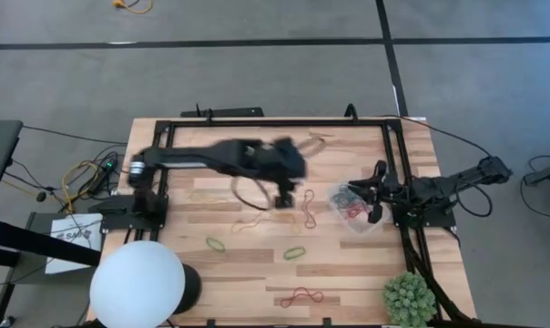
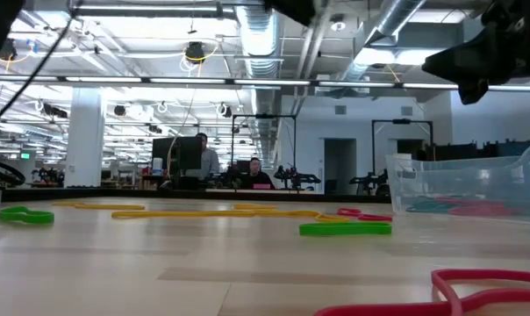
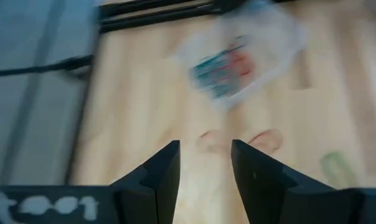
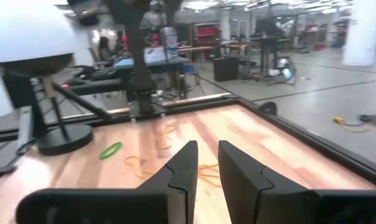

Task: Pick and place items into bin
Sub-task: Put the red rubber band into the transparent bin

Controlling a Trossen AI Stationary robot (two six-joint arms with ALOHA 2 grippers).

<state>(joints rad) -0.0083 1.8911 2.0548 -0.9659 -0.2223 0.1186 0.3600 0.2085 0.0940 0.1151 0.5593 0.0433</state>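
Note:
The bin (image 1: 346, 208), clear plastic, sits on the table right of centre with red and green bands inside; it also shows in the left wrist view (image 3: 241, 56) and the low view (image 2: 467, 186). Loose items lie on the wood: a red loop (image 1: 307, 208) beside the bin, green loops (image 1: 216, 244) (image 1: 295, 252), a red loop (image 1: 300, 296) near the front edge, and yellow-orange ones (image 1: 248, 223). My left gripper (image 1: 284, 197) (image 3: 205, 146) hangs open above the table's middle, holding nothing. My right gripper (image 1: 366, 189) (image 4: 208, 152) waits at the bin's right side, its fingers a narrow gap apart with nothing between them.
A white globe lamp (image 1: 138, 282) stands at the near left corner and a spiky green plant (image 1: 410, 299) at the near right. Black frame rails (image 1: 275, 121) run along the far and right edges. People sit at desks in the room beyond (image 2: 208, 162).

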